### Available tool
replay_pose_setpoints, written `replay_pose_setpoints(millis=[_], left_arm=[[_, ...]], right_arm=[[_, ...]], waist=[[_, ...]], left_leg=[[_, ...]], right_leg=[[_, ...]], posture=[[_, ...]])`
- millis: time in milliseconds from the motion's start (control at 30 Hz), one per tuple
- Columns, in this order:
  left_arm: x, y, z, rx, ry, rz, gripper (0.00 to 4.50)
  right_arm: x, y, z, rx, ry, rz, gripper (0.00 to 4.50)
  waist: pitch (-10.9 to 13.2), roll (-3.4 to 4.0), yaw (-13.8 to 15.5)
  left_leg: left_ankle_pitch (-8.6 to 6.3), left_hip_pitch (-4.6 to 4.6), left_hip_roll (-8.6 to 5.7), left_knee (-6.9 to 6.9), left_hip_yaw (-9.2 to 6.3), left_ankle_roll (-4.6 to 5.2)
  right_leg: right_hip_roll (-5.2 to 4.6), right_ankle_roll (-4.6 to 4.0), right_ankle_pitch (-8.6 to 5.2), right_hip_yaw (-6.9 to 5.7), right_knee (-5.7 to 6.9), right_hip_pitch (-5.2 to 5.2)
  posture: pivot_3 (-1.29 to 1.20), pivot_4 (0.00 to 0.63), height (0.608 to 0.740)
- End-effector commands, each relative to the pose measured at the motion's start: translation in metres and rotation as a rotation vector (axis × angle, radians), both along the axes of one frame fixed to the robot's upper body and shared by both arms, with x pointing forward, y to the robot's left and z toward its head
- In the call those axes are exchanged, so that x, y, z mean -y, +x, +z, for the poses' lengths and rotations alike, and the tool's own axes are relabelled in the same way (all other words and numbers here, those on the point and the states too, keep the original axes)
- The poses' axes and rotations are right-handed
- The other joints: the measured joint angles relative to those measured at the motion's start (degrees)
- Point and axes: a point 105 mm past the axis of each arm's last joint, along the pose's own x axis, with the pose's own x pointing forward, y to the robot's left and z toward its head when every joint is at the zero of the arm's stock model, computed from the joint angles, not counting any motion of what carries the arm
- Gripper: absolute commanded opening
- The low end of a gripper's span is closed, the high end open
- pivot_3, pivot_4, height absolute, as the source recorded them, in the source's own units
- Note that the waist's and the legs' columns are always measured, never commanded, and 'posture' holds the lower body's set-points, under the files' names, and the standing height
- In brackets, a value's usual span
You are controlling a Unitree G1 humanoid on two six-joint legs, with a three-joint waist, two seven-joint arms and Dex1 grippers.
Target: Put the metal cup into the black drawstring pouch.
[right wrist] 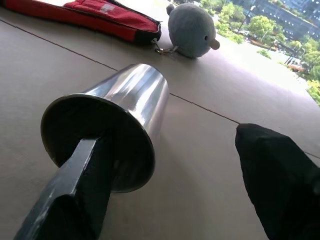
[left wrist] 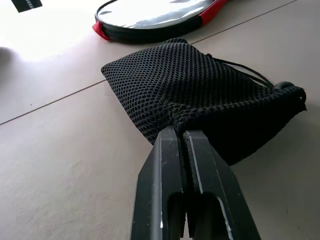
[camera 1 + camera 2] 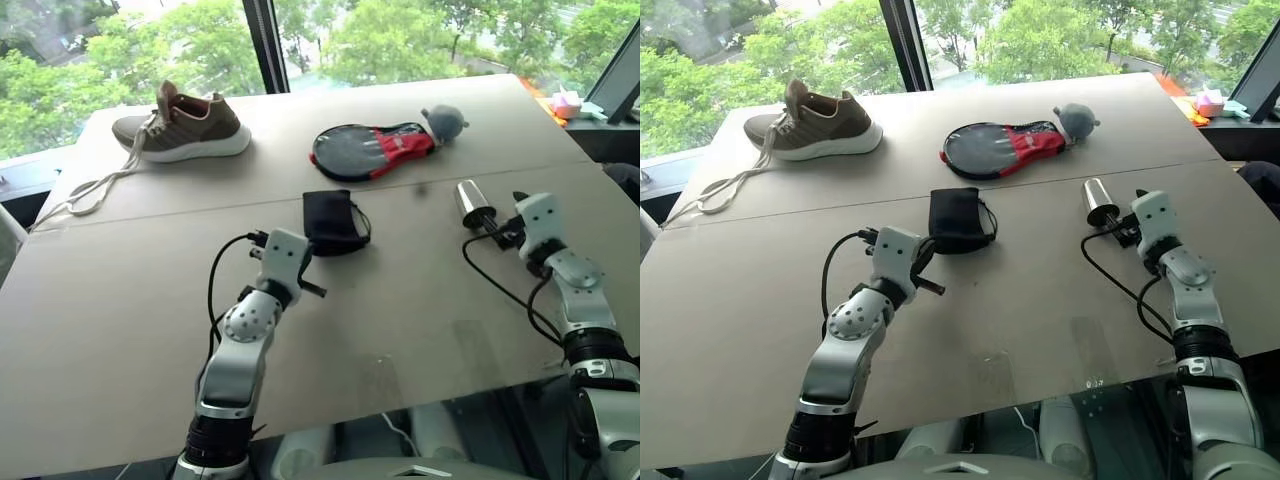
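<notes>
One metal cup [image 1: 120,115] on side, mouth toward right gripper [image 3: 497,228].

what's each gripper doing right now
Left gripper: jaws shut on the edge of the black drawstring pouch.
Right gripper: open, one finger inside the metal cup, not clamped.

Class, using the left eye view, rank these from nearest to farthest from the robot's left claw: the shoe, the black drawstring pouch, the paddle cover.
1. The black drawstring pouch, pinched at its edge by the left claw.
2. The paddle cover, beyond the pouch, slightly to the right.
3. The shoe, at the far left of the table.
</notes>
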Motion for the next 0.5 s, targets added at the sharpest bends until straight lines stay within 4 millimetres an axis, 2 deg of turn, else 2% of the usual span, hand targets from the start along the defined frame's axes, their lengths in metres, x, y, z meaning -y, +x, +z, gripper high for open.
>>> replay_pose_setpoints(millis=[33,167,300,367,500], left_arm=[[0.003,-0.003,0.012,0.048,-0.007,-0.018,0.0],[0.001,-0.003,0.013,0.044,-0.012,-0.015,0.0],[0.007,-0.001,0.013,0.0,-0.105,-0.026,0.0],[0.012,0.001,0.017,-0.014,-0.169,-0.04,0.0],[0.025,0.003,0.031,-0.026,-0.303,-0.089,0.0]], right_arm=[[0.004,0.005,0.013,0.046,0.06,-0.01,1.92],[0.003,0.004,0.014,0.055,0.076,0.008,0.03],[-0.011,-0.002,0.02,0.07,0.119,0.094,0.03],[-0.029,-0.011,0.029,0.079,0.19,0.21,0.03],[-0.085,-0.058,0.049,0.018,0.328,0.591,0.03]], waist=[[0.0,0.0,0.1],[0.0,0.0,0.1],[0.0,0.0,0.0],[0.0,0.01,0.1],[0.0,0.04,0.1]], left_leg=[[0.0,-0.01,0.0,0.0,-0.01,0.0],[-0.01,-0.04,-0.02,0.0,-0.02,0.01],[-0.08,-0.03,-0.01,-0.01,-0.01,0.12],[-0.09,-0.02,0.0,0.0,-0.02,0.14],[-0.1,-0.05,0.03,0.02,-0.09,0.17]], right_leg=[[0.0,0.0,0.0,0.0,0.0,0.0],[-0.02,0.0,0.0,0.0,-0.05,0.0],[-0.01,0.01,0.0,0.01,-0.03,-0.01],[-0.01,0.01,0.0,0.0,-0.02,-0.01],[0.0,0.01,0.0,-0.07,0.01,-0.01]], posture=[[0.0,0.15,0.74],[0.0,0.15,0.74],[0.0,0.15,0.74],[0.0,0.15,0.74],[0.0,0.15,0.74]])
